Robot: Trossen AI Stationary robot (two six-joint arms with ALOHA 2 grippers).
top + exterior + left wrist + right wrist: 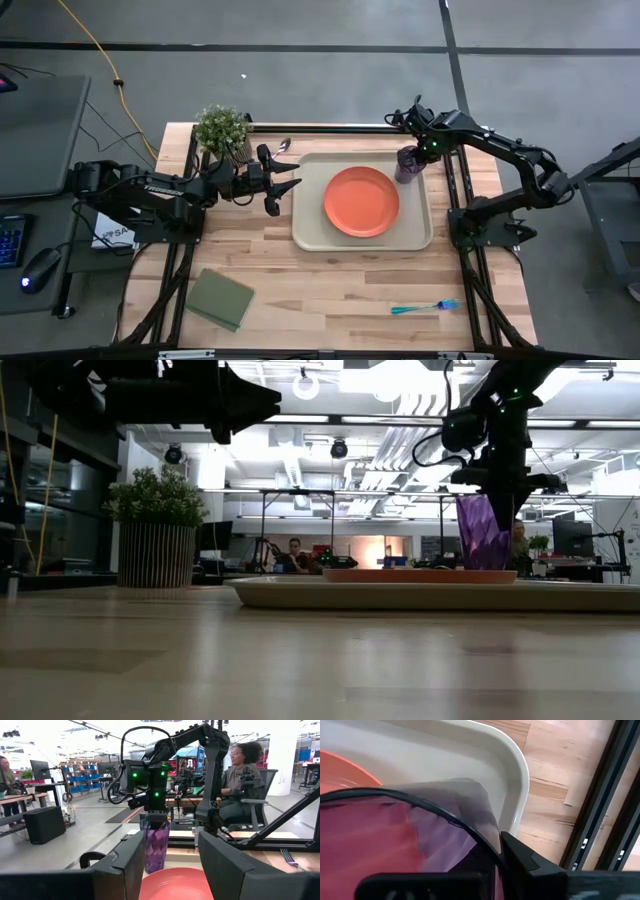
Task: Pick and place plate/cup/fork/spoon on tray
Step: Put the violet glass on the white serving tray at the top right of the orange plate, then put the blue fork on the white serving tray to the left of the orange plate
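Note:
The beige tray [310, 232] lies mid-table with the orange-red plate [361, 201] flat in it. My right gripper [410, 152] is shut on the purple cup [407, 165] over the tray's far right corner. In the low view the cup [483, 532] stands upright, its base hidden behind the plate [420, 575]. My left gripper [288, 185] is open and empty, above the table just left of the tray. The blue fork [425, 307] lies on the table near the front right. The spoon [284, 145] lies by the far edge. My right gripper holds the cup by its rim [470, 827], on the side toward the tray's right wall. The fingers [156, 817] come from above, pointing down. The cup stays upright below them. Whether its base rests on the tray, I cannot tell.
A potted plant [222, 130] stands at the far left, beside the spoon. A green square pad [220, 298] lies at the front left. Black frame rails [455, 180] run along the table's sides and far edge. People sit at desks in the room beyond [240, 775].

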